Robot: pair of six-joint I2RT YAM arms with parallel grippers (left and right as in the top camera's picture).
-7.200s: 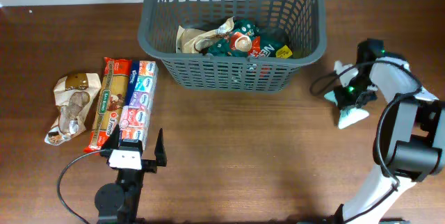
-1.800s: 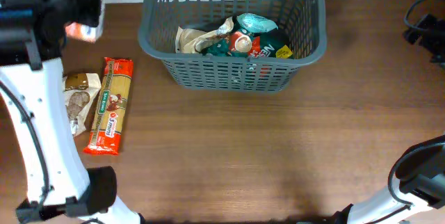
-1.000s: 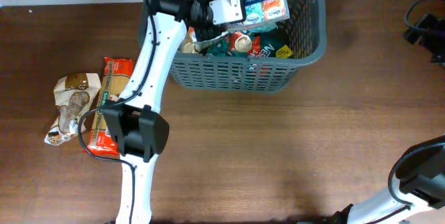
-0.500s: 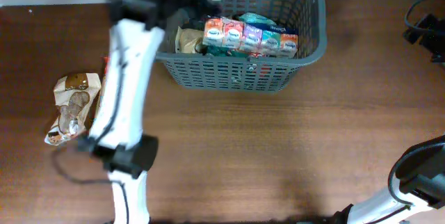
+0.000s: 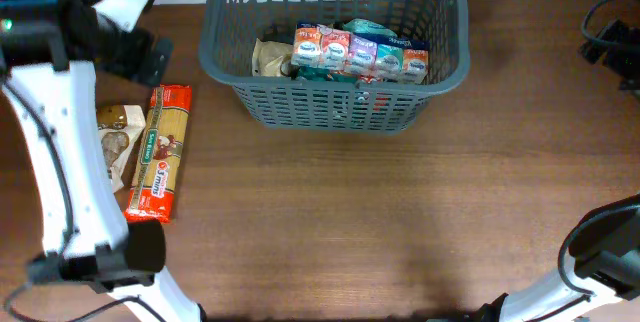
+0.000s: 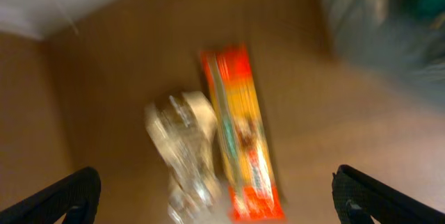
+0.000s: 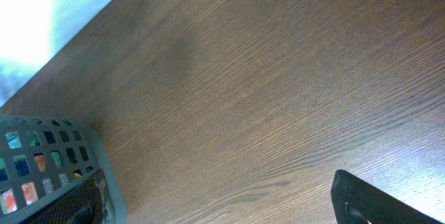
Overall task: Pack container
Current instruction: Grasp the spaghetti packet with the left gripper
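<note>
The container (image 5: pixel 335 102), a dark grey lattice basket, stands at the table's back centre. A multicoloured multipack (image 5: pixel 360 52) lies in it on top of a brown packet (image 5: pixel 268 58) and green packets. My left gripper (image 5: pixel 146 56) hangs open and empty left of the container, above the table. In the blurred left wrist view it (image 6: pixel 219 203) is over an orange spaghetti packet (image 6: pixel 240 137) and a clear brown packet (image 6: pixel 182 156), its jaws wide apart. My right gripper (image 7: pixel 222 206) is open and empty above bare wood, with the container's corner (image 7: pixel 42 158) at its left.
The spaghetti packet (image 5: pixel 160 152) and the clear brown packet (image 5: pixel 108 140) lie side by side on the table's left part. The left arm's white links (image 5: pixel 70 162) rise over that side. The right arm (image 5: pixel 608 42) sits at the far right edge.
My left gripper opened and let the multicoloured multipack drop into the container, then swung left to above the packets on the table. The right arm has risen and its gripper has opened.
</note>
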